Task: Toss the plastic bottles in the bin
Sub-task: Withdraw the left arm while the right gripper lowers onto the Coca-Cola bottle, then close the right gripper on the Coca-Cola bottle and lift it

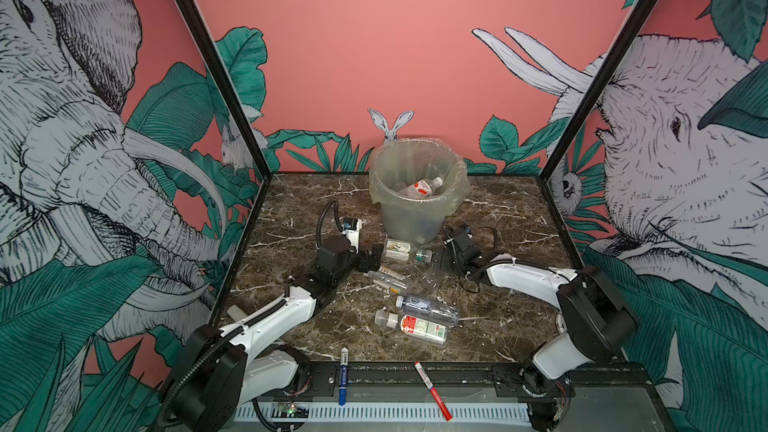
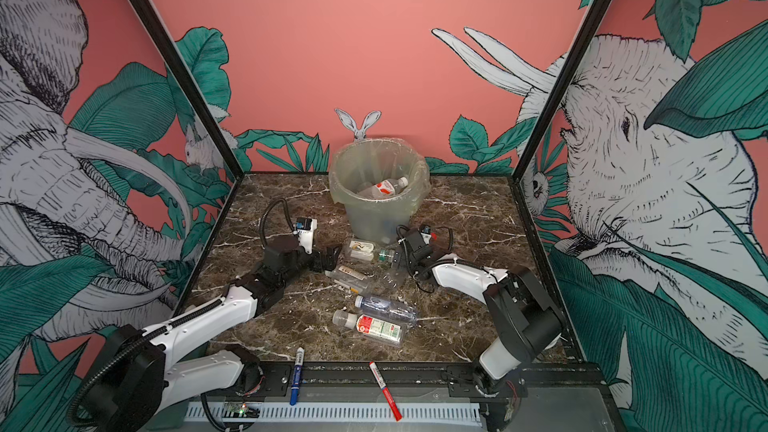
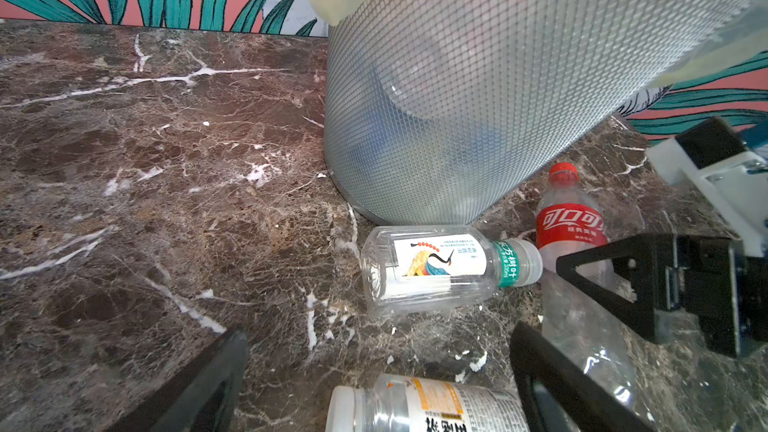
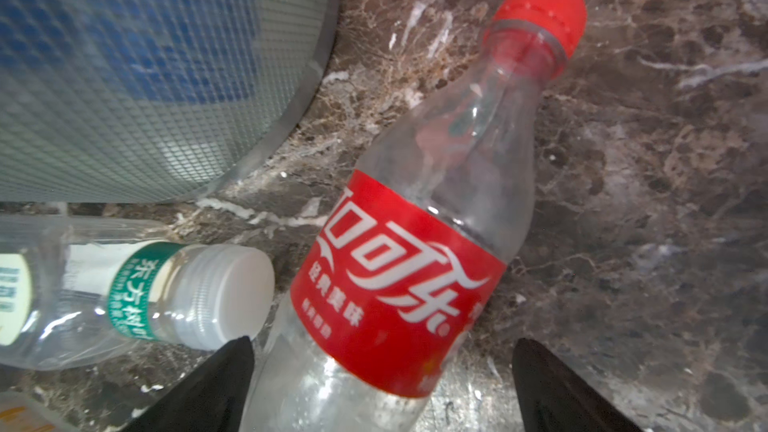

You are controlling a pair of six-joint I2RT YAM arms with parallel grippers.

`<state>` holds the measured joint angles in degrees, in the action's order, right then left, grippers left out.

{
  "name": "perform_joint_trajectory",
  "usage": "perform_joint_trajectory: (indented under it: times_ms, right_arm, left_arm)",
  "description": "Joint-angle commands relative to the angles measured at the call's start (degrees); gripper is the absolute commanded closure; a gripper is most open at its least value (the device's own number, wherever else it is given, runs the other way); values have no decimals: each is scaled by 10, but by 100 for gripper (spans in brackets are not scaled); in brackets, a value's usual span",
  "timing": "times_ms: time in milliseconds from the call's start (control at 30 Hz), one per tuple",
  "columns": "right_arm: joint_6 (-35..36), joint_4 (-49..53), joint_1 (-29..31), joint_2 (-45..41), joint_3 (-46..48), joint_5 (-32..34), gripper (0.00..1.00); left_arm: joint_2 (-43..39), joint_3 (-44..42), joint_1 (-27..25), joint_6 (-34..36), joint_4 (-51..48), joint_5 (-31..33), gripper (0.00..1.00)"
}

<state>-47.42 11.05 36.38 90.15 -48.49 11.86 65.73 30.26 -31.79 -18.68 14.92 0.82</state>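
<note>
- While both arms reach low over the dark brown marble table [image 1: 511, 209], the round grey wire-mesh bin [image 1: 409, 218] stands at the back, with a thin clear bag folded over its rim.
- Inside the bin lies a clear bottle with a red and white label [image 1: 422, 189].
- The left gripper [image 1: 372, 257] has its fingers wide apart and holds nothing.
- Just ahead of it a small clear bottle with a bird picture [image 3: 440, 268], a green neck band and a white cap lies on its side, right beside the foot of the bin.
- A clear bottle with a yellow and white label [image 3: 424, 409] lies between the left gripper's fingers.
- The right gripper [image 4: 384, 342] also has its fingers wide apart.
- A clear bottle with a red cap and red label [image 4: 407, 276] lies flat on the table between those fingers, not squeezed.
- Nearer the front, a crumpled clear bottle [image 1: 428, 307] and a clear bottle with a red, white and green label [image 1: 415, 326] lie side by side.
- A blue marker pen [image 1: 343, 380] and a red marker pen [image 1: 432, 390] rest on the black front rail.
</note>
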Motion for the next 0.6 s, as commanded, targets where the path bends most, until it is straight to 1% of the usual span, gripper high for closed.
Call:
perform_joint_trajectory:
  times_ms: [0,200,333,400,567]
  right_arm:
    - [-7,33,2,11,-14,28,2]
    - [10,44,-9,3,-7,35,9]
    - [33,62,-11,-7,-11,50,12]
    - [50,63,-14,-8,-12,46,17]
    - [84,67,-18,-3,-26,31,23]
  left_arm:
    - [2,2,-2,-5,13,-9,1]
    - [17,6,-2,-7,14,-19,1]
    - [18,7,-2,-7,14,-16,1]
    - [21,8,-2,-6,13,-17,1]
    - [36,17,-2,-6,7,-19,1]
